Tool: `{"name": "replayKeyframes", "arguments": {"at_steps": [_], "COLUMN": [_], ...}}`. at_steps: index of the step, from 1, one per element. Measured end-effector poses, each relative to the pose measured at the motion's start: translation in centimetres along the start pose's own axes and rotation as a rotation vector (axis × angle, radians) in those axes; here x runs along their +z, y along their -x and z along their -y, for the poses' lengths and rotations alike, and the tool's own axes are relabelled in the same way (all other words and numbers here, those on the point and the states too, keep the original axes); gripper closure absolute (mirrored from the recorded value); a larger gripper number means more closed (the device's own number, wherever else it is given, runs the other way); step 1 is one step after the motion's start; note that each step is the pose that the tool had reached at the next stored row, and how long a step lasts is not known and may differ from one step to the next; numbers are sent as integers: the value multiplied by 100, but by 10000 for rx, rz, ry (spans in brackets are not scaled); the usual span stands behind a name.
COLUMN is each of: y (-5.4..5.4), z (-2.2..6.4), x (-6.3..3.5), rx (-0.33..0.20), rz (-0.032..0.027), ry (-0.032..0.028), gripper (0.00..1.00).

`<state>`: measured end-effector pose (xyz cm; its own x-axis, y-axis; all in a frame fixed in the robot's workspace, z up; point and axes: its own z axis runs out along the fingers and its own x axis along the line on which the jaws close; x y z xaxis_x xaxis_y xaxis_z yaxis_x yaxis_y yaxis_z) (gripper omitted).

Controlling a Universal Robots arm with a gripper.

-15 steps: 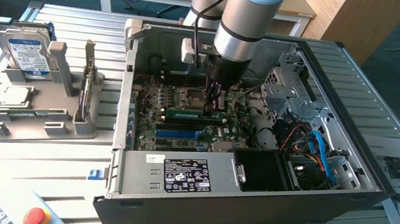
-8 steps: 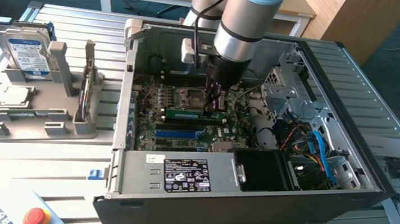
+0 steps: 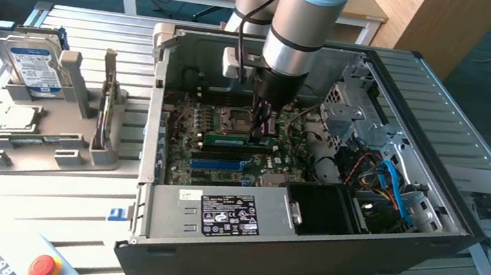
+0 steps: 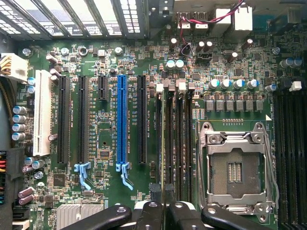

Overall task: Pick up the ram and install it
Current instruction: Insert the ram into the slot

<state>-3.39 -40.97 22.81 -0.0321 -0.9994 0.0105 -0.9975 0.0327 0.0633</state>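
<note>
Inside the computer case (image 3: 243, 245), the ram (image 3: 234, 138) is at the memory slots (image 4: 180, 143).
It stands on edge near the middle of the motherboard (image 4: 91, 67), just beside the empty processor socket (image 4: 235, 167); picking up is done, and whether it is fully seated I cannot tell. The gripper (image 3: 263, 127) is closed narrowly on its upper edge.

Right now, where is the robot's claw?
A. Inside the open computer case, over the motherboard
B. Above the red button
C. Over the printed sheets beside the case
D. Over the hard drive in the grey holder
A: the claw, shut on the ram, hangs inside the open computer case over the motherboard, beside the empty CPU socket.
</note>
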Motion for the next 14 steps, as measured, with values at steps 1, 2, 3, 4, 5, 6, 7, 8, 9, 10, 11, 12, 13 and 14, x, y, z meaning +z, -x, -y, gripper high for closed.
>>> {"name": "replayKeyframes", "arguments": {"at_steps": [1,2,3,4,5,6,7,8,9,10,11,12,13,14], "y": [0,0,0,0,0,0,0,0,0,0,0,-1,0,0], "z": [0,0,0,-1,-2,-2,-2,-2,-2,-2,-2,-2,-2,-2], "x": [0,-4,-9,-18,-25,-32,-32,-32,-32,-33,-33,-33,-33,-33], "rx": [0,0,-1,0,0,0,0,0,0,-1,0,0,-5,-11], "rz": [-1,1,3,2,-1,-1,2,1,1,-1,-1,-1,-1,-1], "ry": [1,0,0,0,1,1,-1,0,0,0,1,0,0,1], "gripper": [88,88,88,88,88,88,88,88,88,88,88,88,88,88]}}
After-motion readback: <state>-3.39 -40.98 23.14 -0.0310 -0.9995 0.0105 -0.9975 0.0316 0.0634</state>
